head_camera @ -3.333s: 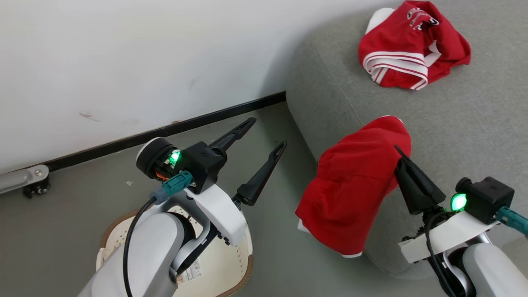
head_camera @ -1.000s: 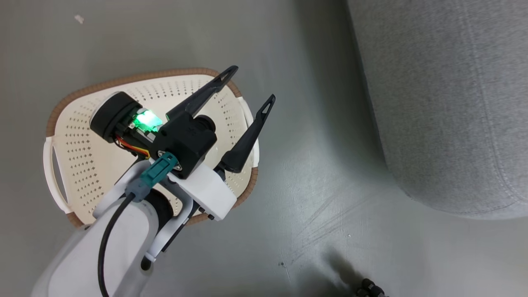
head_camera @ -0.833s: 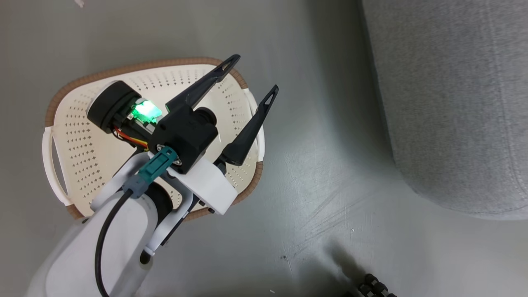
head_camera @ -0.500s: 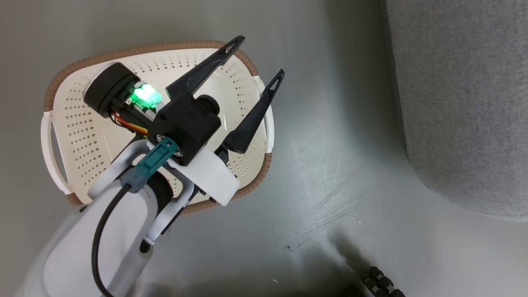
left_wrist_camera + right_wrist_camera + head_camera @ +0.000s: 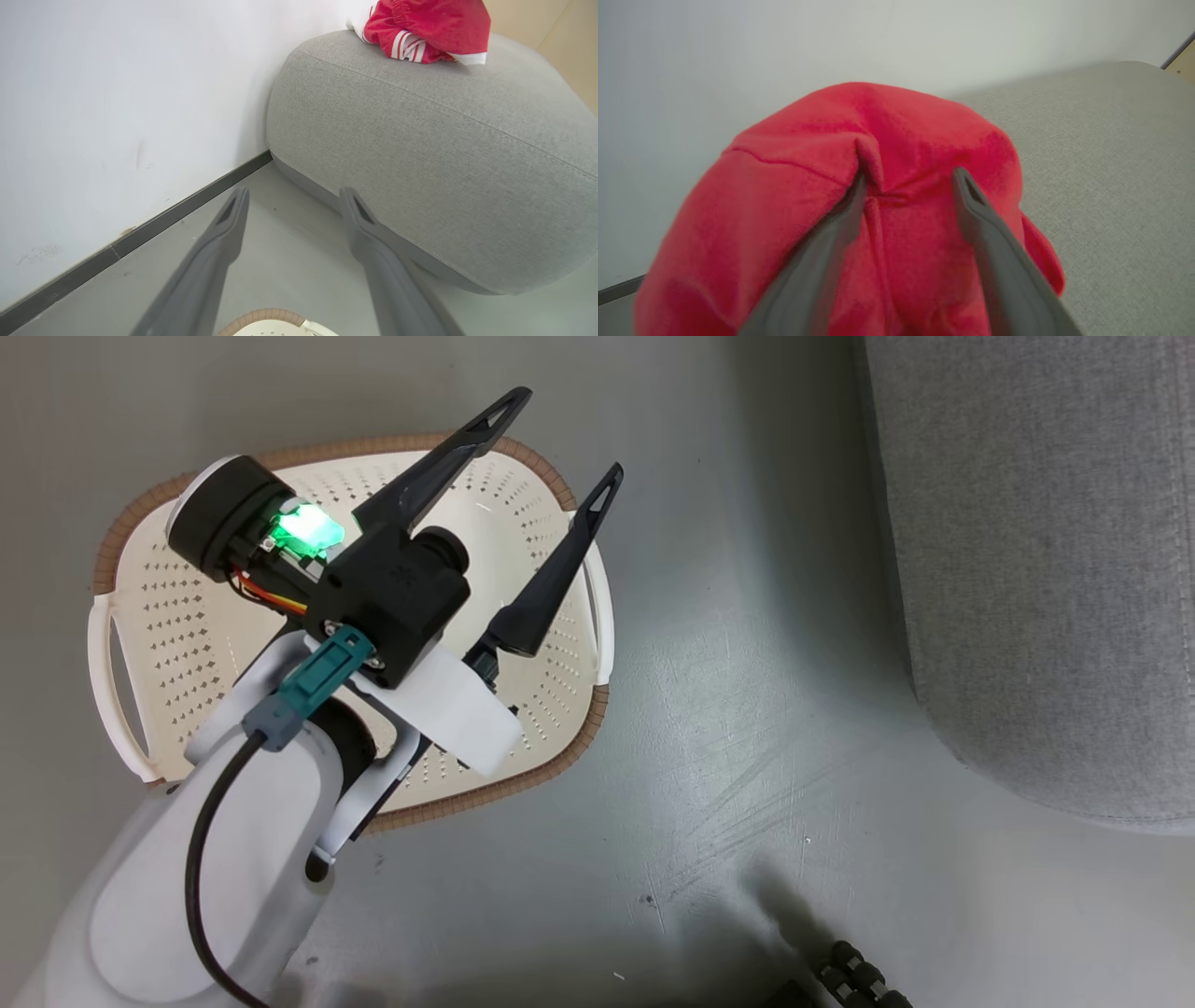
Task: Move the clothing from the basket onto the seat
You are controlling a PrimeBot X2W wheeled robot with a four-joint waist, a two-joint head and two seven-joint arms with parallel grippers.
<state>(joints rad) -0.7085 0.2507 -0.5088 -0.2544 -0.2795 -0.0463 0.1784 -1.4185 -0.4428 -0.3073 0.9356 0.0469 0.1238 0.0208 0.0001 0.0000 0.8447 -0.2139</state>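
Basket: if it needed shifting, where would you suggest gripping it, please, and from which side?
On the basket, probably a white side handle, from above: it is a thin bar with a slot behind it, so one finger could drop through and pinch it.

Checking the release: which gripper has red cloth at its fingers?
The right gripper: red clothing bunches between its spread fingers. The left gripper is bare, open above the basket.

Pale glossy left forearm (image 5: 177, 887), black wrist block (image 5: 397, 593).
Black cable (image 5: 194, 859) into a teal plug (image 5: 317, 677), green light (image 5: 301, 527) glowing, two long dark tapering fingers (image 5: 551, 583) on the left claw (image 5: 565, 437).
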